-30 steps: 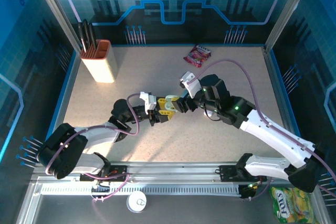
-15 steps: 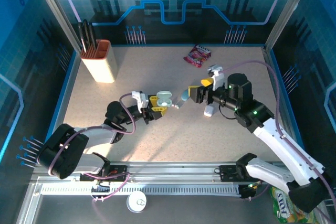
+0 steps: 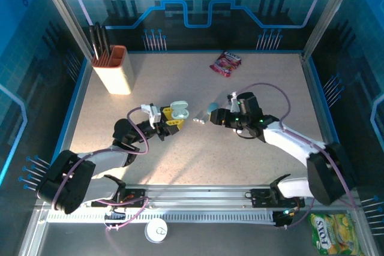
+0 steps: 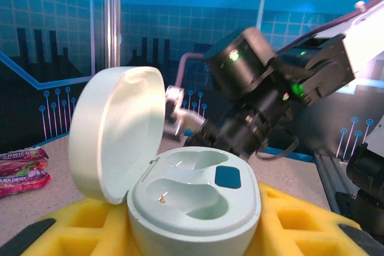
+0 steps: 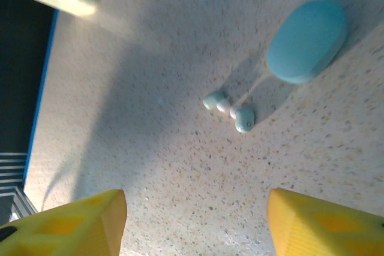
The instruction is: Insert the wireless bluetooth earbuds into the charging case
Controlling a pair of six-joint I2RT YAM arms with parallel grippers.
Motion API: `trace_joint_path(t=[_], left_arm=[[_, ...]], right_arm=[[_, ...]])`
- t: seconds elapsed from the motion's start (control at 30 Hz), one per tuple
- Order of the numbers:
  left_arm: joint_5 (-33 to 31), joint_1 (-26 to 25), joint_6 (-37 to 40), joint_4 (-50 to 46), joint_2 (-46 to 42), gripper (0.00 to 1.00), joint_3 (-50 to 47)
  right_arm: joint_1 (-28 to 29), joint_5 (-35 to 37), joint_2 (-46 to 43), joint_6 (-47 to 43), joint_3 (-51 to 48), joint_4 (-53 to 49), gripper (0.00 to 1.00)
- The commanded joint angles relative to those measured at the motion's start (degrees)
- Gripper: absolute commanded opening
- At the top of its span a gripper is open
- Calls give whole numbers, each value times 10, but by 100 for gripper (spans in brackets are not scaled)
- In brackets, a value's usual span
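Note:
My left gripper is shut on the charging case, a pale open pebble held upright. In the left wrist view its lid stands up at the left and both wells of the base are empty, with yellow fingers at either side. Two tiny pale earbuds lie on the table just right of it. My right gripper hovers low over them, open. In the right wrist view the earbuds lie ahead of the yellow fingertips, nothing between them.
A closed light-blue case lies just beyond the earbuds. A knife block stands at the back left and a red snack packet lies at the back. The right arm's body looms close behind the held case.
The right gripper pulled away from the left one, swung right, then came down over the earbuds with its jaws narrowing. The left gripper drifted left with the case.

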Motion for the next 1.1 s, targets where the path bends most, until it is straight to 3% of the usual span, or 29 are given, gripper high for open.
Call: trace_joint_path(t=[0.0, 0.5, 0.73, 1.07], left_arm=[[1, 6, -7, 8, -13, 40, -11], [9, 6, 6, -14, -23, 40, -14], [13, 6, 7, -20, -21, 40, -14], [18, 6, 3, 0, 4, 40, -8]], right_arm=[[19, -1, 64, -8, 43, 30, 62], [56, 1, 299, -84, 233, -29, 60], [57, 40, 324, -108, 251, -51, 60], [55, 27, 324, -112, 239, -79, 60]])
